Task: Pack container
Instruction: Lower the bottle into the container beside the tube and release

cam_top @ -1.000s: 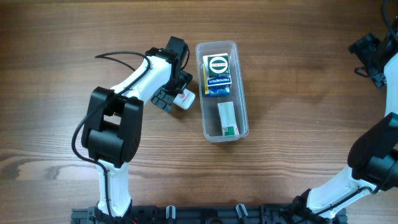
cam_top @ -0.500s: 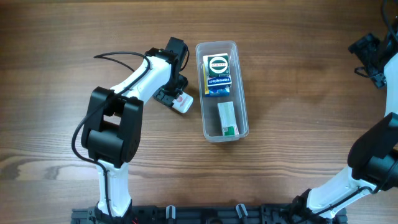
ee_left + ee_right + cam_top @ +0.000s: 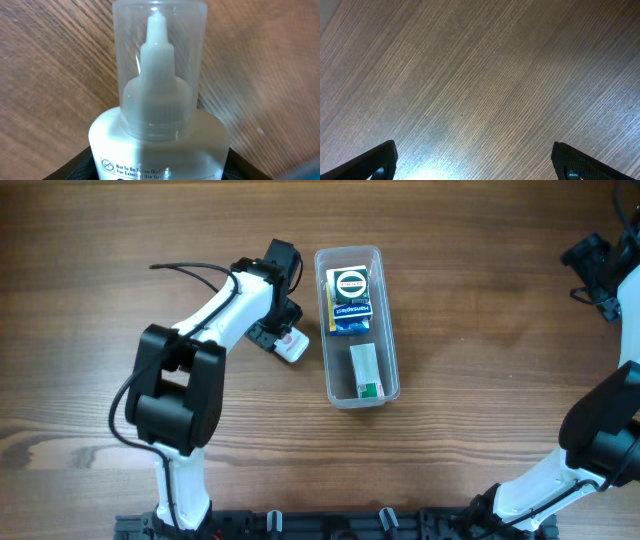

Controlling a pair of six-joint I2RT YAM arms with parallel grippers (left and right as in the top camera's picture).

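Overhead view: your left claw (image 3: 286, 338) is closed around a small white bottle (image 3: 295, 346), just left of the container (image 3: 349, 250) and not touching it. The container lies lengthwise at the middle of the wooden table (image 3: 480, 410). It holds a blue box (image 3: 348, 300) at its far end and a white-and-green box (image 3: 366, 370) at its near end. Left wrist view: the bottle's clear cap (image 3: 160, 60) points up the picture. Right wrist view: your right claw (image 3: 475, 160) stands wide open and empty above bare wood, well apart from the container.
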